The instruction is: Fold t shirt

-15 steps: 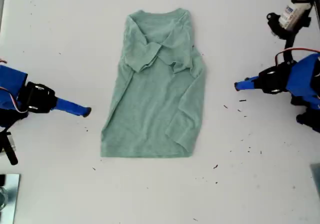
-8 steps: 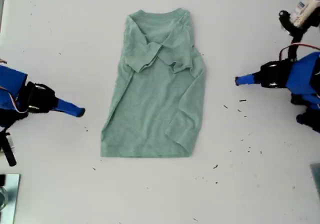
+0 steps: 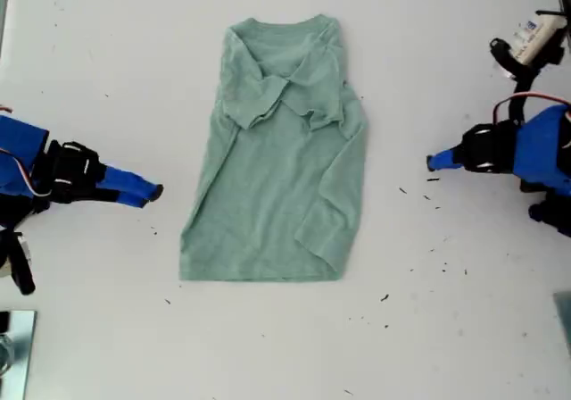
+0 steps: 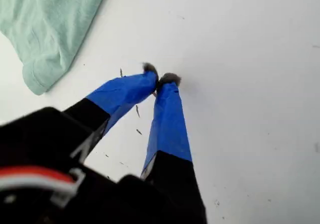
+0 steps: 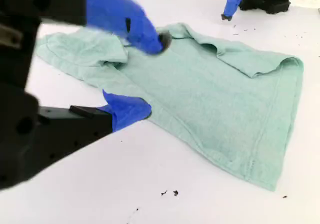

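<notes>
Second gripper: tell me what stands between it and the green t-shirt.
Nothing visible does. Only bare white table lies between my second gripper and the pale sage-green cotton t-shirt; the jaws stand open toward the shirt's side edge.

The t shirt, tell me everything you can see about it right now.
The t shirt is a plain pale sage-green one, soft and wrinkled, like cotton, with a round neck and no print. It lies flat on the white table, collar toward the exterior view's top, hem toward the bottom. Both short sleeves are folded inward across the chest, and its side on the exterior view's right is turned in, leaving a narrow strip. Nothing but the table touches it; neither end effector is on it.
</notes>
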